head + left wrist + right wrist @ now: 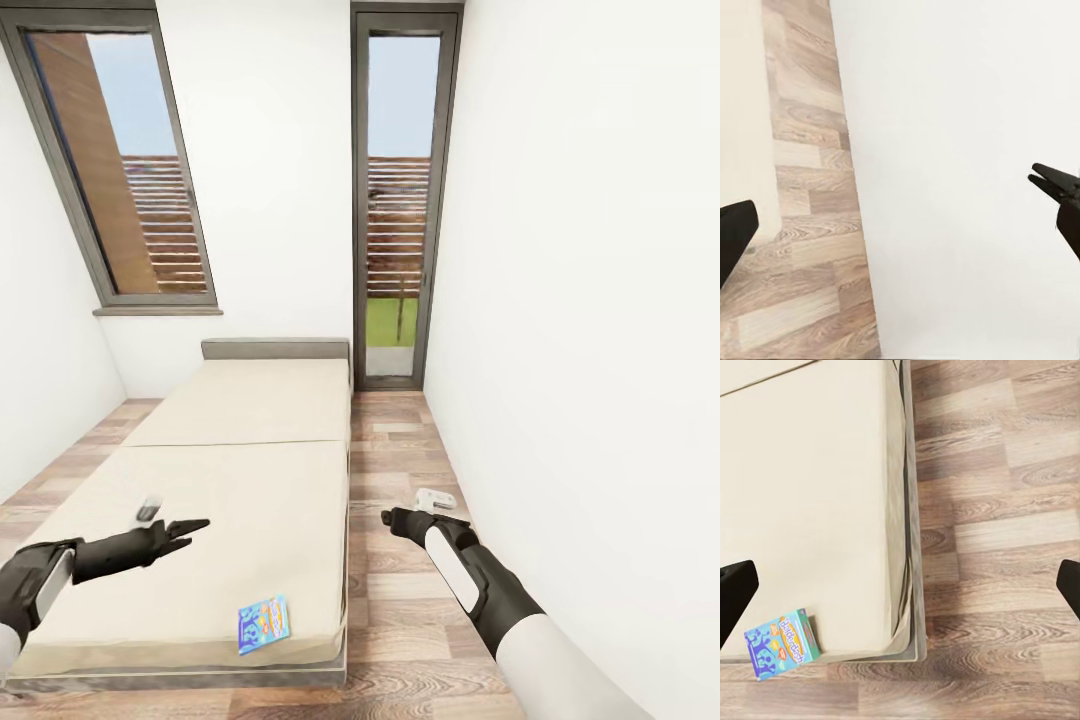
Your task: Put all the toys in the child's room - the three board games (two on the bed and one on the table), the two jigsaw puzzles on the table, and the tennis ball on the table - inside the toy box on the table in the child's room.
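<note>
From the head view, the robot stands at the foot of the bed [240, 470], which runs away from it toward the far wall, with one window up on the left and a tall glazed door [400, 200] past its far right corner. One board game [264, 623], the blue one, lies flat near the bed's near right corner, just inside the near edge. The left gripper [190, 530] hangs over the near left part of the mattress, its fingers standing wide apart at the tips, with nothing between them. The right gripper [390, 518] is out over the wooden floor [390, 620] in the strip between the bed's right edge and the white wall; I cannot tell how its fingers stand from here. My guess is both arms are simply held forward at the ready while the robot lines up on the box, which sits nearer the left arm.

The left wrist view looks along a plank strip beside the white wall, dark fingertips [1050, 180] at the edges, empty.

The right wrist view looks down on the bed's near right corner: the blue box [781, 643] lies by the near edge, and the two fingers [735, 600] stand wide apart, holding nothing. Nothing lies between gripper and box; only the grey bed frame [913, 585] borders that corner.
</note>
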Controlling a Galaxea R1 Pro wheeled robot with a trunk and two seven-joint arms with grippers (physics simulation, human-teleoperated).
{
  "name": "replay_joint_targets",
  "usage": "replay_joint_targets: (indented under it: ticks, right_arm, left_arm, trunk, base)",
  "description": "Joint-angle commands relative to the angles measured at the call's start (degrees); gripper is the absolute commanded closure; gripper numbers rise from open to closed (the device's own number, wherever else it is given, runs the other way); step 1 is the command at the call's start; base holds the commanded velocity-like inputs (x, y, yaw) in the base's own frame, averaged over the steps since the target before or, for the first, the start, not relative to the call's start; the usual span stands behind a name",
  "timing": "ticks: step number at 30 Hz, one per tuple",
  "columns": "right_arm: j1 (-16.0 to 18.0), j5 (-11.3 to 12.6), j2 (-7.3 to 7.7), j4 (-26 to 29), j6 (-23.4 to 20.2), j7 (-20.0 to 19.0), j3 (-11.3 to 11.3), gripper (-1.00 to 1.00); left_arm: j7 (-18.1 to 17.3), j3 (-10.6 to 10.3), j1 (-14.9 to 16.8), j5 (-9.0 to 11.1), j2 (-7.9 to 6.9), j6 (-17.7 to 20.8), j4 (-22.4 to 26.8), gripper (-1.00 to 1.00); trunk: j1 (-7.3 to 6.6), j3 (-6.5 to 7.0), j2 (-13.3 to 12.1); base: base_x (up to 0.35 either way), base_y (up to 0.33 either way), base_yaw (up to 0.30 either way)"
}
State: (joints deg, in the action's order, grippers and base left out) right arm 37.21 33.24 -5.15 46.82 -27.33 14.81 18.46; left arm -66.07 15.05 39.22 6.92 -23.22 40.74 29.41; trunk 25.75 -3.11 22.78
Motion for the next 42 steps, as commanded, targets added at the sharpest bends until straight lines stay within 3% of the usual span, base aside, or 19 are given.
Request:
replay_joint_targets:
  ticks: [1,3,6,14,23,42]
  right_arm:
    - [0.1,0.6,0.02,0.1,-0.1,0.6,0.2,-1.00]
    - [0.1,0.6,0.01,0.1,-0.1,0.6,0.2,-1.00]
    - [0.1,0.7,0.01,0.1,-0.2,0.6,0.2,-1.00]
    - [0.1,0.7,0.05,0.1,-0.2,0.6,0.2,-1.00]
    - [0.1,0.5,0.06,0.3,-0.5,0.4,0.3,-1.00]
    - [0.1,0.5,0.06,0.7,-0.6,0.1,0.3,-1.00]
  left_arm:
    - [1.1,0.0,0.1,0.2,0.37,0.4,-0.5,-1.00]
    - [5.3,0.0,0.1,0.1,1.52,-0.1,-3.1,-1.00]
    - [9.7,-0.1,0.1,0.0,2.11,-2.9,-8.0,-1.00]
    - [14.9,-0.4,0.1,-0.1,2.47,-11.0,-18.5,-1.00]
    - [17.6,-0.5,0.1,-0.1,4.04,-13.4,-20.6,-1.00]
    - [17.8,-0.5,0.1,-0.1,4.23,-14.0,-20.8,-1.00]
  trunk:
    - [0.04,-0.13,0.1]
    - [0.04,-0.13,0.1]
    - [0.04,-0.13,0.1]
    - [0.04,-0.13,0.1]
    - [0.04,-0.13,0.1]
    - [0.04,-0.13,0.1]
  base:
    - [0.000,0.000,0.000]
    - [0.000,0.000,0.000]
    - [0.000,0.000,0.000]
    - [0.000,0.000,0.000]
    - [0.000,0.000,0.000]
    - [0.000,0.000,0.000]
